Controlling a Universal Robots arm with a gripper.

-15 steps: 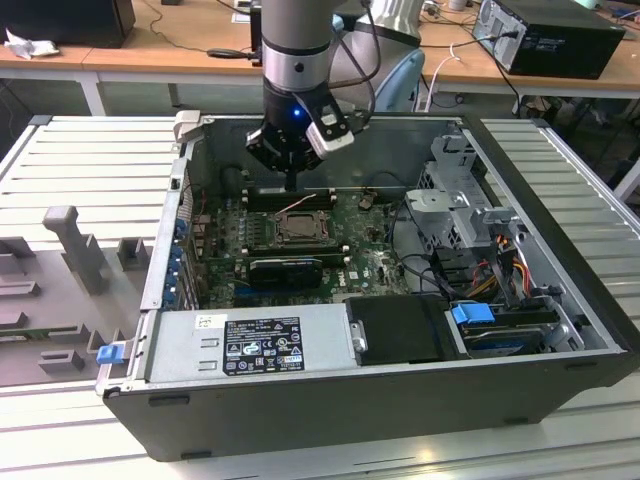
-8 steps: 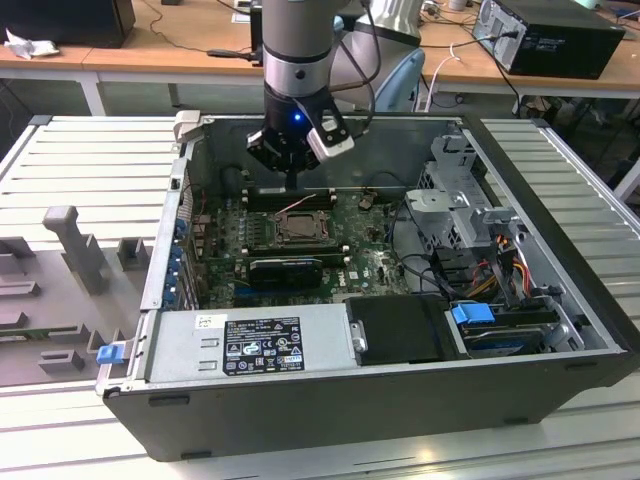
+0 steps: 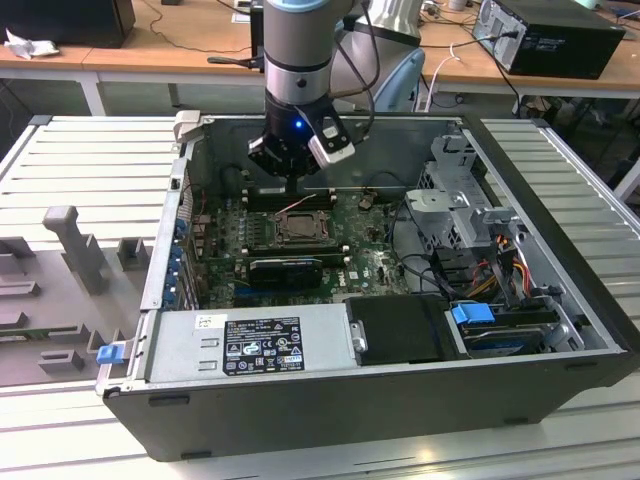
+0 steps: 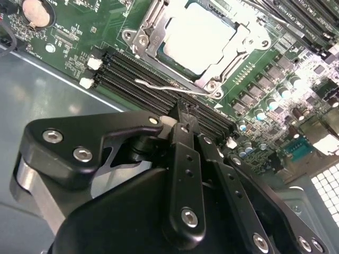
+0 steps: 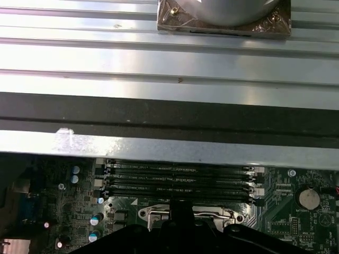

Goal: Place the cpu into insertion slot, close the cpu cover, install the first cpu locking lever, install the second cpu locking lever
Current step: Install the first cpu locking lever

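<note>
An open computer case (image 3: 560, 250) is seen lying on a ribbed metal surface (image 3: 70, 170) in the exterior view, with the arm reaching in from above. The claw (image 3: 290, 178) is poised over the green board just behind the insertion slot (image 3: 298, 228). A grey power supply (image 3: 250, 345) is mounted in front of the slot, and a drive cage (image 3: 450, 210) stands off to the exterior view's right of it.

In the second wrist view, the cpu (image 4: 198, 37) is shown seated in the slot, its pale face brightly lit. The cpu cover (image 4: 150, 37) is laid flat around it as a silvery frame. A thin wire locking lever (image 4: 159, 86) is stretched along the slot's near edge, between the slot and the dark memory slots (image 4: 127, 79). The claw's fingers (image 4: 185, 153) are drawn together to a single tip just beside that lever. Nothing is pinched there. A coin battery (image 4: 36, 11) is set well apart from the slot.

In the first wrist view, the claw's dark tip is framed against the slot's metal rim (image 5: 153, 213). The memory slots are ranged just beyond it, and the case wall (image 5: 169, 114) and ribbed surface lie farther off.
</note>
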